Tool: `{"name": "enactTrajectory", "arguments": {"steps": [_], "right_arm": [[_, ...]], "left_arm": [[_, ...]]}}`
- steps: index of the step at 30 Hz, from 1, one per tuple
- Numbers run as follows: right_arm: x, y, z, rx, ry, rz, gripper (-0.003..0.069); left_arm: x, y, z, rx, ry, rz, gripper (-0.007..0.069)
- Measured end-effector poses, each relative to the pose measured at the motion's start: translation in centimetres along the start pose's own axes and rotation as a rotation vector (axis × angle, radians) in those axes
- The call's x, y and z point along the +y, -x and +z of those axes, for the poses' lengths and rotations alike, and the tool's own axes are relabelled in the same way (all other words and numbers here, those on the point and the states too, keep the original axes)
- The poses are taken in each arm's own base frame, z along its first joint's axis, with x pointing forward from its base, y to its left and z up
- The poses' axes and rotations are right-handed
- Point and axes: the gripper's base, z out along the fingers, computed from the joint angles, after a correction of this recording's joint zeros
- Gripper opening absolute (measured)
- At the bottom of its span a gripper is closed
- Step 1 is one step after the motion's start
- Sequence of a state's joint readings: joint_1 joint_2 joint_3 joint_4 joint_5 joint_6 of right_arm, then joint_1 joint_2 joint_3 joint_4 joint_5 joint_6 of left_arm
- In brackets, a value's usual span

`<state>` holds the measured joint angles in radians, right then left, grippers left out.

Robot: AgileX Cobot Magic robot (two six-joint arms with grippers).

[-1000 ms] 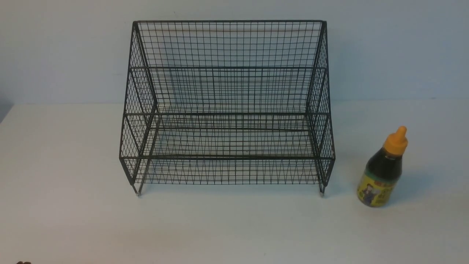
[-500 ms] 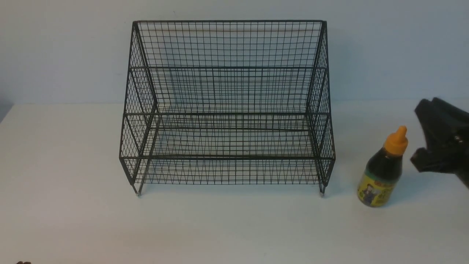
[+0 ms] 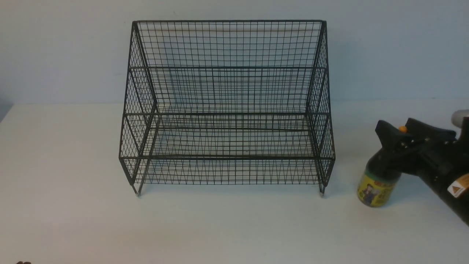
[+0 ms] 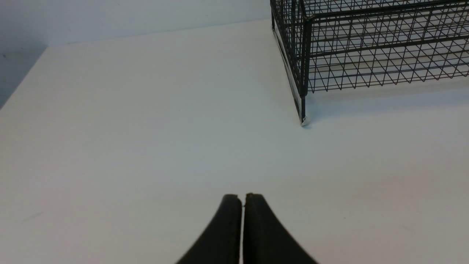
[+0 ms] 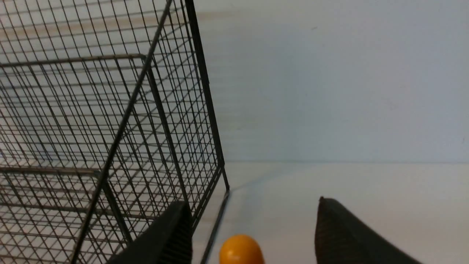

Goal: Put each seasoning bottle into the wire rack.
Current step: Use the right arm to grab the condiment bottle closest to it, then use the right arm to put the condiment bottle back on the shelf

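The seasoning bottle [image 3: 375, 189] stands upright on the white table, right of the black wire rack [image 3: 227, 157]. Its yellow-green label shows; its dark shoulder and most of its cap are hidden by my right gripper [image 3: 399, 128]. That gripper is open, with its jaws standing on either side of the orange cap [image 5: 240, 250] and not touching it. In the right wrist view the gripper [image 5: 253, 203] is close to the rack's right side [image 5: 110, 128]. My left gripper [image 4: 242, 196] is shut and empty, low over the table, short of the rack's front left foot [image 4: 303, 121]. The rack's tiers hold nothing.
The white table [image 3: 73, 183] ends at a pale wall just behind the rack. The table's left edge shows at the far left [image 3: 5, 113]. The right arm [image 3: 447, 176] reaches in from the right edge.
My right gripper came in from the right edge and moved left, from beside the bottle to over its cap. The bottle and the rack have not moved.
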<state>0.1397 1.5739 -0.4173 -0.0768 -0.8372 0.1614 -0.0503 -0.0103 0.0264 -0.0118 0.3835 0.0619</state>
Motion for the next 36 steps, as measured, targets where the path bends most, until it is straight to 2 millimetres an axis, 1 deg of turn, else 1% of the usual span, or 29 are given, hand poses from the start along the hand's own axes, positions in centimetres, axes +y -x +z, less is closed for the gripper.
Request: {"name": "enactTrajectory", "arguments": {"steps": [1, 2, 3, 6, 9, 10, 11, 12, 14, 15, 16, 18, 21, 22, 23, 24, 25, 28, 30, 32, 33, 36], "right_arm": [[-0.1, -0.3, 0.3, 0.013, -0.003, -0.005, 0.0316], [-0.1, -0.4, 0.3, 0.015, -0.003, -0.005, 0.0304], [-0.1, -0.4, 0.4, 0.011, -0.002, -0.012, 0.0262], [0.1, -0.2, 0.3, 0.017, 0.011, -0.025, 0.0267], [0.5, 1.2, -0.3, 0.019, 0.033, -0.046, 0.0267], [0.9, 2.7, -0.7, 0.001, 0.04, -0.061, 0.0267], [0.9, 3.0, -0.8, -0.002, 0.04, -0.063, 0.0267], [1.2, 4.9, -1.2, -0.029, 0.044, -0.079, 0.0267], [1.9, 7.6, -1.6, -0.067, 0.068, -0.113, 0.0267], [2.7, 9.1, -1.7, -0.089, 0.093, -0.127, 0.0267], [2.7, 9.4, -1.7, -0.093, 0.094, -0.132, 0.0267], [5.0, 12.3, -1.6, -0.137, 0.183, -0.14, 0.0267], [7.4, 14.2, -1.1, -0.173, 0.28, -0.161, 0.0267], [8.5, 15.2, -0.7, -0.198, 0.317, -0.166, 0.0267], [9.1, 15.5, -0.4, -0.203, 0.337, -0.173, 0.0267], [9.9, 16.5, 0.4, -0.227, 0.361, -0.178, 0.0267], [10.4, 17.0, 1.1, -0.238, 0.375, -0.178, 0.0267], [11.6, 17.5, 3.3, -0.242, 0.401, -0.186, 0.0267], [12.3, 17.3, 5.7, -0.229, 0.414, -0.189, 0.0267], [12.5, 17.1, 6.6, -0.222, 0.418, -0.19, 0.0267], [12.8, 16.1, 8.3, -0.193, 0.422, -0.19, 0.0267], [13.0, 15.1, 9.8, -0.166, 0.423, -0.191, 0.0267]], "left_arm": [[0.0, 0.0, 0.0, 0.0, 0.0, 0.0, -0.0005], [0.0, 0.0, 0.0, 0.0, 0.0, 0.0, -0.0005], [0.0, 0.0, 0.0, 0.0, 0.0, 0.0, -0.0005], [0.0, 0.0, 0.0, 0.0, 0.0, 0.0, -0.0005], [0.0, 0.0, 0.0, 0.0, 0.0, 0.0, -0.0005], [0.0, 0.0, 0.0, 0.0, 0.0, 0.0, -0.0005], [0.0, 0.0, 0.0, 0.0, 0.0, 0.0, -0.0005], [0.0, 0.0, 0.0, 0.0, 0.0, 0.0, -0.0005], [0.0, 0.0, 0.0, 0.0, 0.0, 0.0, -0.0005], [0.0, 0.0, 0.0, 0.0, 0.0, 0.0, -0.0005], [0.0, 0.0, 0.0, 0.0, 0.0, 0.0, -0.0005], [0.0, 0.0, 0.0, 0.0, 0.0, 0.0, -0.0005], [0.0, 0.0, 0.0, 0.0, 0.0, 0.0, -0.0005], [0.0, 0.0, 0.0, 0.0, 0.0, 0.0, -0.0005], [0.0, 0.0, 0.0, 0.0, 0.0, 0.0, -0.0005], [0.0, 0.0, 0.0, 0.0, 0.0, 0.0, -0.0005], [0.0, 0.0, 0.0, 0.0, 0.0, 0.0, -0.0005], [0.0, 0.0, 0.0, 0.0, 0.0, 0.0, -0.0005], [0.0, 0.0, 0.0, 0.0, 0.0, 0.0, -0.0005], [0.0, 0.0, 0.0, 0.0, 0.0, 0.0, -0.0005], [0.0, 0.0, 0.0, 0.0, 0.0, 0.0, -0.0005], [0.0, 0.0, 0.0, 0.0, 0.0, 0.0, -0.0005]]}}
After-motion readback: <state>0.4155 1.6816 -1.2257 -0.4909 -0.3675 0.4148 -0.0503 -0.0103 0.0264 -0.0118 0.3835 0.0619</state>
